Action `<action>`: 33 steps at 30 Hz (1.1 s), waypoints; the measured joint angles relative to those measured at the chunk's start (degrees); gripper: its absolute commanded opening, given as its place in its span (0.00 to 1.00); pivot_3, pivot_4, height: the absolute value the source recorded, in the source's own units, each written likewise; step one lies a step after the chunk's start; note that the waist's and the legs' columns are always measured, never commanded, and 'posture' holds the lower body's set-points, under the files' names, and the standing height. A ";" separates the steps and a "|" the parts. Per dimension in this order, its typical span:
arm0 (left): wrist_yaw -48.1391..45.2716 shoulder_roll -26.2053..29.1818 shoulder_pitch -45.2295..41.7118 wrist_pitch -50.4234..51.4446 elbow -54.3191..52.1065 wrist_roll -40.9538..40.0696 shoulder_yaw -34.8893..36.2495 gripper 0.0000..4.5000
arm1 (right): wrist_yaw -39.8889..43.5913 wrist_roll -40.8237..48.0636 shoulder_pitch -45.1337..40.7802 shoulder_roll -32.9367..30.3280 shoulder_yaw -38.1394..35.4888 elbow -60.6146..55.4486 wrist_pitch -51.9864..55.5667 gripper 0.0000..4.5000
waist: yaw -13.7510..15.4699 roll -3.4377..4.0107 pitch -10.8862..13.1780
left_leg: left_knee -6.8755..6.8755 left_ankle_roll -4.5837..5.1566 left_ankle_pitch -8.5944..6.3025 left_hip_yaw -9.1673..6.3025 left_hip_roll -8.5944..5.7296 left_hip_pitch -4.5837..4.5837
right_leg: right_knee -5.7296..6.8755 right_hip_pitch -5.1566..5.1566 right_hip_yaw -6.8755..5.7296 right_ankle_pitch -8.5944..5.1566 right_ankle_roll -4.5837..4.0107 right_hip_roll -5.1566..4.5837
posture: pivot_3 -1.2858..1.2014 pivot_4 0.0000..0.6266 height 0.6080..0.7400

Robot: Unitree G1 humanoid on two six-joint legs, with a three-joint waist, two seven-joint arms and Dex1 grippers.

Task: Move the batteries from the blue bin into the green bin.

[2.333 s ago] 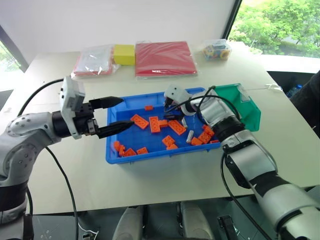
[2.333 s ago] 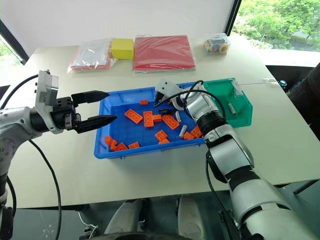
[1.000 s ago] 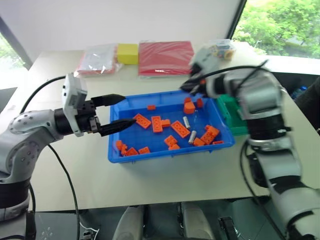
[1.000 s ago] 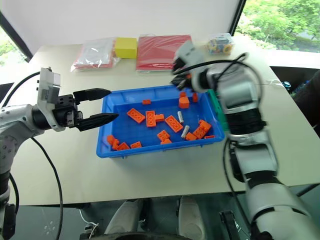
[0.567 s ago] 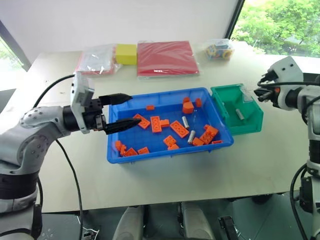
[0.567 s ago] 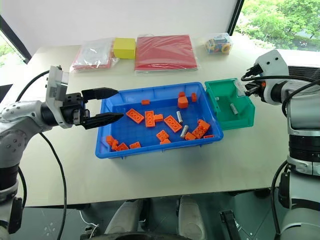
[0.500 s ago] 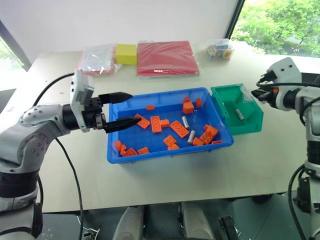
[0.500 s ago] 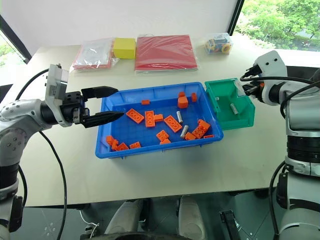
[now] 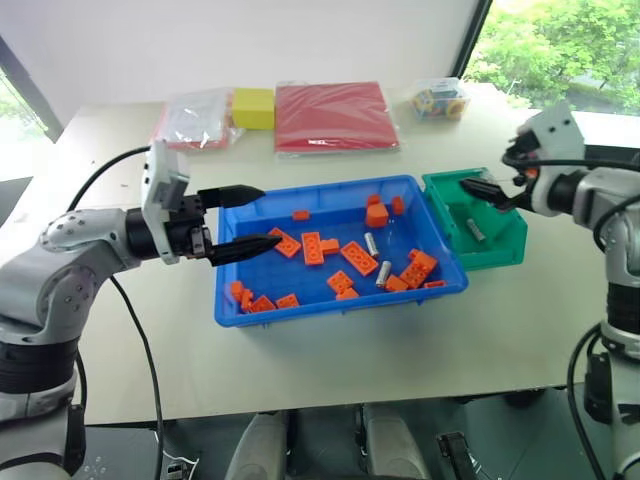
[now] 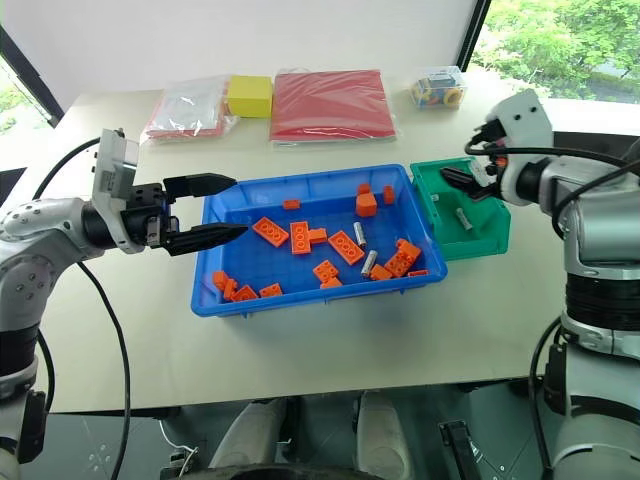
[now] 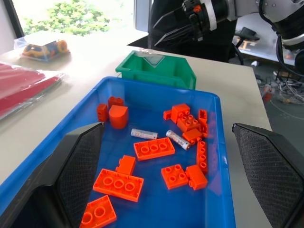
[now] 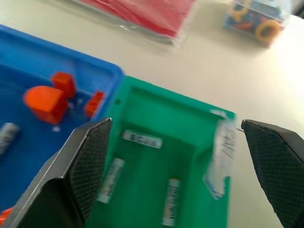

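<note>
The blue bin (image 9: pixel 330 309) sits mid-counter (image 9: pixel 330 360), with the green bin (image 9: pixel 500 253) just beside its right end, the two rims close or touching. Bare counter runs along the near side of both bins up to the front edge, and a wider bare strip lies to the left of the blue bin. Behind the bins there is a gap of counter before a red packet (image 9: pixel 334 116), a yellow block (image 9: pixel 251 107), a clear bag (image 9: pixel 192 121) and a small box of toys (image 9: pixel 437 100) near the far edge.

Two batteries (image 9: pixel 375 258) lie among orange bricks (image 9: pixel 322 248) in the right half of the blue bin, close to each other. In the right wrist view three more batteries lie on the green bin's floor.

The right end effector (image 9: pixel 489 194) hangs over the green bin, its fingers spread wide and holding nothing. The left end effector (image 9: pixel 245 218) hovers level above the blue bin's left rim, pointing across it; its fingers (image 11: pixel 80 161) stand well apart, empty and touching nothing.
</note>
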 measured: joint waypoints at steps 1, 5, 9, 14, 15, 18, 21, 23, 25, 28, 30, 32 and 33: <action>0.00 0.01 0.02 0.02 -0.05 0.00 0.01 1.00 | 0.25 1.47 -0.95 0.98 1.76 -2.12 2.05 0.99 | 0.04 0.00 0.00 | 0.00 0.00 0.00 -0.03 0.01 0.00 | 0.00 0.00 -0.01 0.00 0.00 0.01 | 0.52 0.24 0.97; -0.09 0.35 0.48 0.13 -0.28 -0.04 0.45 1.00 | -1.40 3.73 -1.32 6.74 9.34 -4.74 7.05 0.99 | 0.48 -0.03 -0.02 | 0.05 0.00 0.00 -0.02 -0.04 -0.04 | -0.02 0.01 0.00 0.00 0.00 -0.02 | 0.52 0.24 0.97; -0.17 1.18 0.55 0.25 -0.83 -0.25 0.58 1.00 | -3.38 3.67 -0.87 9.73 16.03 -4.12 7.38 0.99 | 0.99 -0.05 -0.01 | 0.07 0.00 0.00 -0.08 -0.11 -0.09 | -0.03 0.01 0.00 0.00 0.00 -0.06 | 0.52 0.24 0.97; -0.28 1.58 1.60 0.23 -1.22 -0.57 1.18 1.00 | -1.86 4.73 -0.79 8.63 18.63 -3.96 7.01 0.99 | 0.63 -0.05 -0.01 | 0.03 0.00 0.00 -0.07 -0.09 -0.05 | -0.02 0.00 -0.01 0.00 0.00 -0.04 | 0.52 0.24 0.97; -0.28 1.73 2.16 0.23 -1.28 -0.57 1.21 1.00 | -0.86 5.31 -0.78 7.40 19.34 -3.96 7.69 0.99 | 0.58 -0.05 -0.01 | 0.02 0.00 0.00 -0.07 -0.08 -0.05 | -0.02 -0.01 -0.01 0.00 0.00 -0.04 | 0.52 0.24 0.97; -0.13 1.79 2.83 0.23 -1.47 -0.58 1.25 1.00 | 0.74 6.74 -0.78 5.30 20.20 -3.71 9.90 0.99 | 0.53 -0.05 -0.01 | 0.02 0.00 0.00 -0.07 -0.07 -0.05 | -0.03 -0.02 -0.01 0.00 0.00 -0.03 | 0.52 0.24 0.97; 0.16 1.79 2.91 0.22 -2.03 -0.62 1.76 1.00 | 0.80 7.70 -0.71 4.77 20.60 -3.65 12.17 0.99 | 0.56 -0.05 -0.01 | 0.03 0.00 0.00 -0.06 -0.07 -0.05 | -0.03 -0.01 -0.01 0.00 0.00 -0.03 | 0.52 0.24 0.97; 0.33 1.78 3.05 0.22 -2.29 -0.65 1.93 1.00 | 0.77 8.39 -0.52 4.25 20.63 -3.68 13.33 0.99 | 0.61 -0.05 -0.01 | 0.03 0.00 -0.01 -0.06 -0.07 -0.05 | -0.03 -0.01 -0.01 0.00 0.00 -0.03 | 0.52 0.24 0.97; 0.40 1.78 3.82 0.22 -2.60 -0.68 2.53 1.00 | 0.62 9.08 0.32 3.85 20.59 -3.79 14.64 0.99 | 0.63 -0.05 -0.01 | 0.04 0.00 0.00 -0.06 -0.07 -0.05 | -0.03 -0.01 -0.01 0.00 0.00 -0.04 | 0.52 0.24 0.97; 0.42 1.77 4.73 0.22 -3.04 -0.71 2.83 1.00 | -0.46 9.95 2.13 4.30 20.23 -3.92 17.25 0.99 | 0.65 -0.05 -0.01 | 0.04 0.00 0.00 -0.06 -0.07 -0.06 | -0.02 -0.01 0.00 0.00 0.00 -0.04 | 0.52 0.24 0.97; 0.45 1.77 4.76 0.22 -3.43 -0.77 2.85 1.00 | -1.19 10.53 2.48 4.80 20.18 -3.96 18.15 0.99 | 0.64 -0.05 -0.01 | 0.04 0.00 -0.01 -0.06 -0.07 -0.06 | -0.02 -0.01 0.00 0.00 0.00 -0.04 | 0.52 0.24 0.97; 0.38 1.77 4.75 0.21 -3.45 -0.76 2.85 1.00 | -2.11 11.04 3.11 5.41 19.29 -4.05 19.27 0.99 | 0.65 -0.05 -0.01 | 0.04 0.00 -0.01 -0.06 -0.07 -0.06 | -0.02 -0.01 0.00 0.00 0.00 -0.04 | 0.52 0.24 0.97; 0.34 1.77 4.74 0.21 -3.45 -0.76 2.85 1.00 | -2.35 11.12 3.34 5.54 19.10 -4.05 19.63 0.99 | 0.66 -0.05 -0.01 | 0.04 0.00 0.00 -0.06 -0.07 -0.06 | -0.02 -0.01 -0.01 0.00 0.00 -0.04 | 0.52 0.24 0.97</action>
